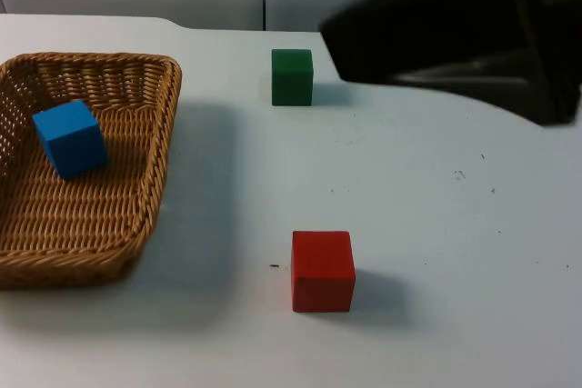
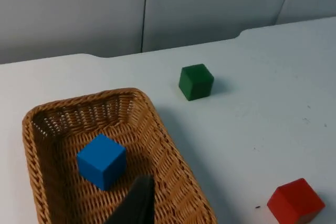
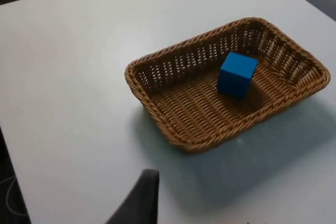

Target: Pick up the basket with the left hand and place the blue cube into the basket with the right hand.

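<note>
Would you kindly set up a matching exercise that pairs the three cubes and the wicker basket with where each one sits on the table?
Things:
1. blue cube
2. green cube
3. red cube
4. wicker basket

Places:
A. on the bare table near the far edge, close to the grey wall
B. at the table's left side, holding a cube
C. inside the basket, on its woven floor
D. on the bare table nearer the camera than the green cube

Pairs: 1-C, 2-A, 3-D, 4-B
</note>
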Controlling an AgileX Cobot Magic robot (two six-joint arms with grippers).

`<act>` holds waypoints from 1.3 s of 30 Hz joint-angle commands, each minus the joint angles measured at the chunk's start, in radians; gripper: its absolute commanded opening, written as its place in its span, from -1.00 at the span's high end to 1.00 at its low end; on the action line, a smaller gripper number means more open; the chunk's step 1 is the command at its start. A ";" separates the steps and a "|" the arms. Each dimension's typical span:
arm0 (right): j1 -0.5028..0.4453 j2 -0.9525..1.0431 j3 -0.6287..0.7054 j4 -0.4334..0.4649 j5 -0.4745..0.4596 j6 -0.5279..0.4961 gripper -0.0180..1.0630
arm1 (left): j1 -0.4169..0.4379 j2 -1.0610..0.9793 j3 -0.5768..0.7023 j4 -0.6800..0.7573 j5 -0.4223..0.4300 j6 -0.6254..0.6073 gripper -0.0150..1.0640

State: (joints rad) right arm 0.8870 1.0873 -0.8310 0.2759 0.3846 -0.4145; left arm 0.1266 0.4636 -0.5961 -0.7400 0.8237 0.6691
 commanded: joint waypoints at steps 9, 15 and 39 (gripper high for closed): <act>0.005 -0.311 0.202 0.003 0.037 -0.003 -0.81 | -0.014 -0.319 0.032 0.279 0.083 -0.281 -0.98; 0.005 -0.468 0.280 -0.119 0.070 0.149 -0.81 | -0.014 -0.464 0.032 0.370 0.196 -0.373 -0.98; 0.005 -0.726 0.282 -0.421 0.407 0.506 -0.81 | -0.110 -0.464 0.077 0.625 0.258 -0.596 -0.98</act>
State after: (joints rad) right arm 0.8874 0.3770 -0.5528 -0.1348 0.7846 0.0749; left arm 0.0237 0.0046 -0.5216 -0.1366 1.0939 0.1050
